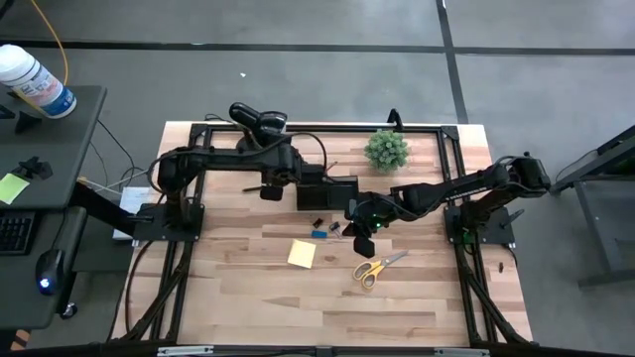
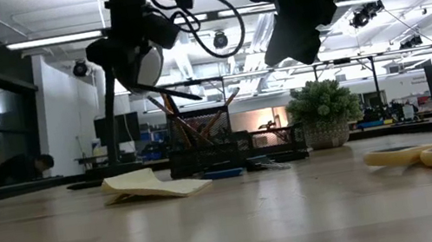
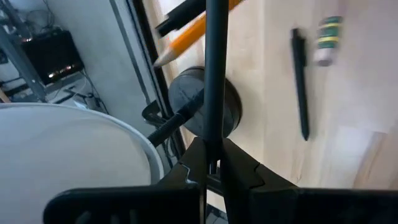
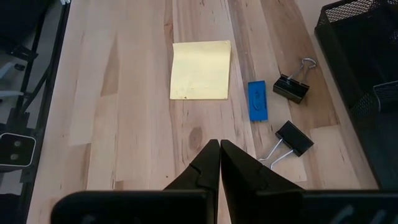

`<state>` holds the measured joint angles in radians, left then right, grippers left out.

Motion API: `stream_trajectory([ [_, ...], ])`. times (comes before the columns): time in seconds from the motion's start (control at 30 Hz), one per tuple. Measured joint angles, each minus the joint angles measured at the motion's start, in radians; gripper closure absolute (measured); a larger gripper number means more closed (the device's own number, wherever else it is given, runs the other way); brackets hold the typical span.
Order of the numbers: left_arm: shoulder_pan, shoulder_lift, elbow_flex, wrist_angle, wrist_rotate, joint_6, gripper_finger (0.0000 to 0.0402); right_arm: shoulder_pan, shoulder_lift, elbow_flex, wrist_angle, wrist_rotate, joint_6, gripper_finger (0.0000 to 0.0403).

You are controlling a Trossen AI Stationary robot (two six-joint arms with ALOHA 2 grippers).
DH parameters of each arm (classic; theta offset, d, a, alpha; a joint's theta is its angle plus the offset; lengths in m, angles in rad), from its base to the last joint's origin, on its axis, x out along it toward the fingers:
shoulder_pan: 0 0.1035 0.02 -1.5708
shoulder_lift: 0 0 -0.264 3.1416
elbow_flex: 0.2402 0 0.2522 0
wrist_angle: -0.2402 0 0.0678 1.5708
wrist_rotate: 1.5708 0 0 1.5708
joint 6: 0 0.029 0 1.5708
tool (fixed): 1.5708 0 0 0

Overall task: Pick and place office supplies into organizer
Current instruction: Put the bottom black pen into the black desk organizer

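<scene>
My left gripper (image 1: 268,186) hangs beside the black organizer (image 1: 332,188), shut on a thin dark pen (image 2: 174,93). The organizer's cup section (image 2: 200,132) holds orange pencils. My right gripper (image 4: 219,144) is shut and touches nothing, hovering over the wood near two black clips (image 4: 291,87) (image 4: 293,137) and the blue block (image 4: 257,100). The yellow sticky-note pad (image 4: 201,70) lies flat beyond them. The yellow-handled scissors (image 1: 377,268) lie on the table nearer the front edge. An orange pencil (image 3: 193,31) and a black pen (image 3: 180,15) show in the left wrist view. My left gripper pinches the thin dark pen's shaft (image 3: 214,140) between its two fingers. The pen runs on past the fingertips, along them. It is lifted clear of the table and slants down toward the organizer's cup in the low view.
A green potted plant (image 1: 386,149) stands behind the organizer, and a black desk lamp (image 1: 256,119) stands at the far edge with its round base (image 3: 202,102). Another dark pen (image 3: 300,81) lies on the wood. Bare wood lies toward the near edge (image 1: 298,307).
</scene>
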<state>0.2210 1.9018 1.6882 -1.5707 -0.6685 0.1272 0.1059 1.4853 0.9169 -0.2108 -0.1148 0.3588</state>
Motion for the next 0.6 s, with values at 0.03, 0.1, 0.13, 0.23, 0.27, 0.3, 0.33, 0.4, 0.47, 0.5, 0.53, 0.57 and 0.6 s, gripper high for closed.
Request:
stream_trajectory([
  [0.03,0.005,0.000,0.000,0.000,-0.001,0.004,0.0397,0.000,0.000,0.000,0.000,0.000,0.000,0.0392],
  [0.1,0.010,0.000,0.000,0.000,0.000,0.021,0.0397,0.000,0.000,0.000,0.000,0.000,0.000,0.0392],
  [0.13,0.009,0.000,0.000,0.000,0.002,0.031,0.0397,0.000,0.000,0.000,0.000,0.000,0.000,0.0392],
  [0.23,0.001,0.000,0.000,-0.001,-0.001,0.086,0.0397,0.000,0.000,0.000,0.000,0.000,0.000,0.0392],
  [0.27,-0.006,0.000,0.000,0.000,-0.006,0.098,0.0397,0.000,0.000,0.000,0.000,0.000,0.000,0.0392],
  [0.3,-0.007,0.000,0.000,0.000,-0.009,0.106,0.0397,0.000,0.000,0.000,0.000,0.000,-0.001,0.0392],
  [0.33,-0.005,0.000,0.000,0.000,-0.010,0.112,0.0396,0.000,0.000,0.000,0.000,0.000,-0.001,0.0392],
  [0.4,-0.006,0.000,0.000,0.000,-0.009,0.112,0.0397,0.000,0.000,0.000,0.000,0.001,-0.001,0.0392],
  [0.47,-0.006,0.000,0.000,0.000,-0.007,0.111,0.0396,0.000,0.000,0.000,0.001,0.001,-0.003,0.0392],
  [0.5,-0.005,0.000,0.000,0.000,-0.005,0.109,0.0396,0.000,0.000,0.000,0.001,0.002,-0.003,0.0392],
  [0.53,-0.005,0.000,0.000,0.000,0.000,0.109,0.0396,0.000,0.000,0.000,0.003,0.002,-0.004,0.0392],
  [0.57,-0.005,0.000,0.000,0.000,0.006,0.108,0.0396,0.000,0.000,0.000,0.004,0.002,-0.006,0.0392],
  [0.6,-0.005,0.000,0.000,0.000,0.014,0.108,0.0396,0.000,0.000,0.000,0.006,0.002,-0.008,0.0392],
])
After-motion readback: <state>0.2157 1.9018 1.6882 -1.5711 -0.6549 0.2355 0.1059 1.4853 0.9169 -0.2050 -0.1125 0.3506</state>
